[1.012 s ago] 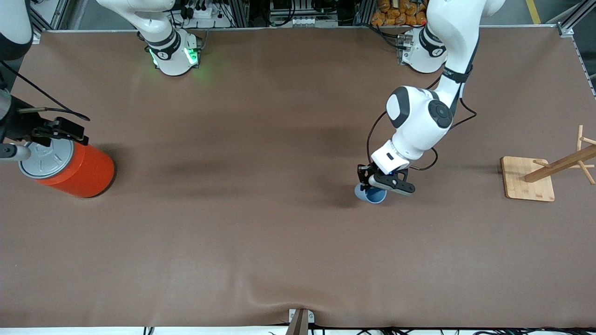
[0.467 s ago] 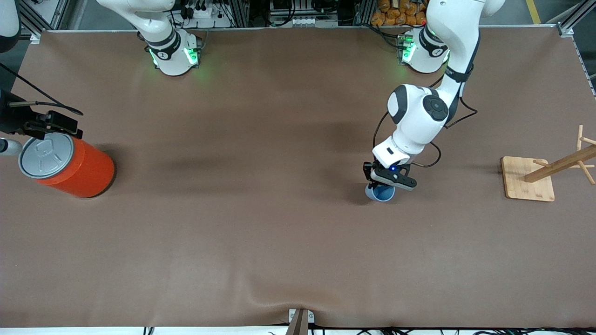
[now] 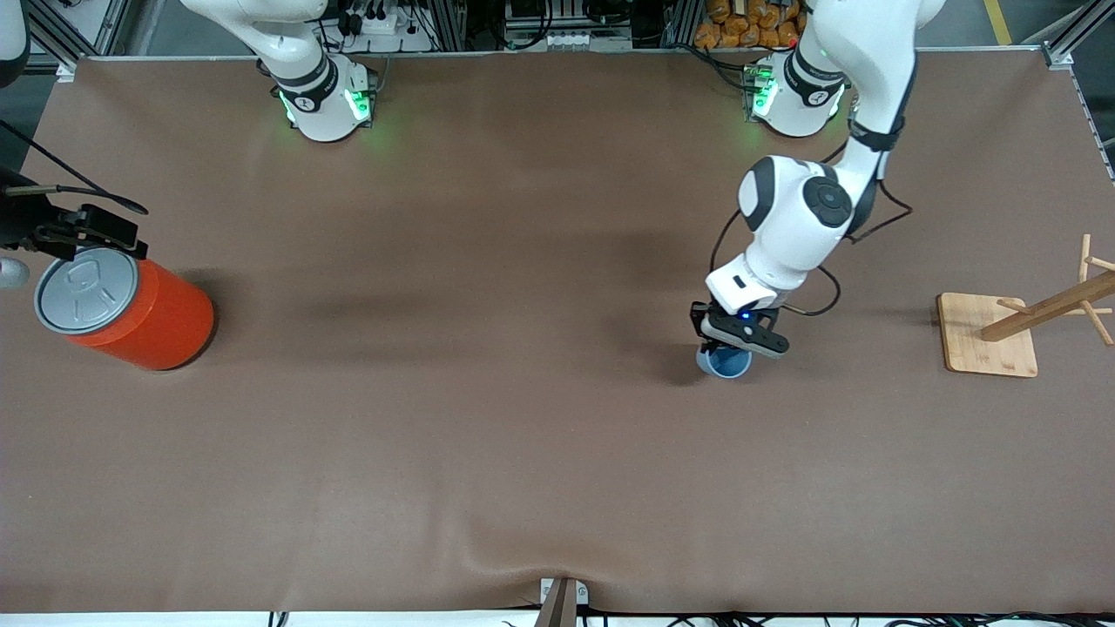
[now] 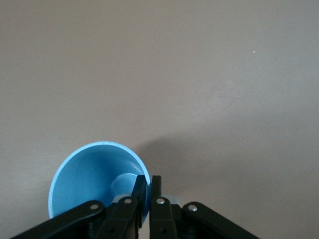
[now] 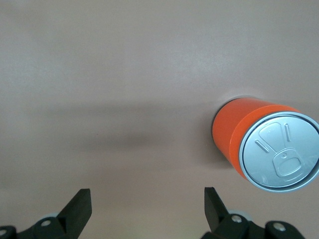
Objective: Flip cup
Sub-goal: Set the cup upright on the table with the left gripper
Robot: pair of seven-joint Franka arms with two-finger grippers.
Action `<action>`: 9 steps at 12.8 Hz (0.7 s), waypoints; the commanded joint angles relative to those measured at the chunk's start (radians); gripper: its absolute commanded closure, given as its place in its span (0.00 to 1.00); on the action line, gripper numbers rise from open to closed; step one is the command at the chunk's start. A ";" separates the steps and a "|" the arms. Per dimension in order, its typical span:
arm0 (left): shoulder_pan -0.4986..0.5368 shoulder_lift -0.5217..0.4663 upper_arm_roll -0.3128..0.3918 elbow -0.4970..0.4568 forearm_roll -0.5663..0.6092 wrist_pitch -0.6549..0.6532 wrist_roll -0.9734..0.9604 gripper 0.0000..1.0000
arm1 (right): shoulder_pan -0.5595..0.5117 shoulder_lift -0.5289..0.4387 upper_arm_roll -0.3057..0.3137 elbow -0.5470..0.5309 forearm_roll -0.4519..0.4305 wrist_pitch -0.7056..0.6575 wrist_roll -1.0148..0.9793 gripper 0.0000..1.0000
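Observation:
The small light-blue cup (image 3: 723, 366) is upright with its mouth up, at table level toward the left arm's end. My left gripper (image 3: 737, 343) comes down on it from above. In the left wrist view the cup (image 4: 92, 174) shows its hollow inside. The left gripper (image 4: 148, 182) is shut on the cup's rim wall, one finger inside the cup and one outside. My right gripper (image 3: 83, 233) hangs over the table edge beside the orange can. In the right wrist view the right gripper (image 5: 147, 199) is open, with only bare table between its fingers.
A large orange can (image 3: 161, 318) with a grey lid (image 5: 279, 152) stands at the right arm's end of the table. A wooden rack on a square base (image 3: 989, 347) stands at the left arm's end. The brown table cover (image 3: 488, 418) lies flat.
My left gripper carried the cup a little toward the left arm's end of the table. My right gripper barely moved and stayed open beside the orange can.

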 commanded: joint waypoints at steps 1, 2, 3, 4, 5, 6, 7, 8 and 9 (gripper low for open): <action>0.008 -0.048 0.002 0.025 0.039 -0.108 -0.077 0.00 | -0.011 -0.005 0.005 0.003 0.004 0.010 0.008 0.00; 0.008 -0.062 0.002 0.050 0.039 -0.163 -0.096 0.00 | -0.009 -0.005 0.005 0.003 0.002 0.010 0.005 0.00; 0.009 -0.073 0.002 0.068 0.039 -0.215 -0.113 0.00 | -0.006 -0.005 0.005 0.003 -0.009 0.008 0.005 0.00; 0.009 -0.086 0.002 0.074 0.040 -0.240 -0.122 0.00 | -0.003 -0.002 0.005 0.003 -0.025 0.008 0.005 0.00; 0.009 -0.093 0.002 0.074 0.040 -0.245 -0.122 0.00 | -0.006 -0.002 0.006 0.003 -0.030 0.008 0.005 0.00; 0.011 -0.099 0.004 0.074 0.040 -0.251 -0.122 0.00 | -0.008 -0.002 0.006 0.003 -0.030 0.010 0.004 0.00; 0.026 -0.106 0.005 0.079 0.042 -0.263 -0.122 0.00 | -0.009 -0.002 0.006 0.005 -0.029 0.010 0.002 0.00; 0.040 -0.117 0.005 0.102 0.046 -0.298 -0.122 0.00 | -0.009 -0.002 0.006 0.006 -0.032 0.011 0.002 0.00; 0.061 -0.123 0.005 0.134 0.065 -0.359 -0.123 0.00 | -0.006 0.006 0.006 0.006 -0.033 0.013 0.005 0.00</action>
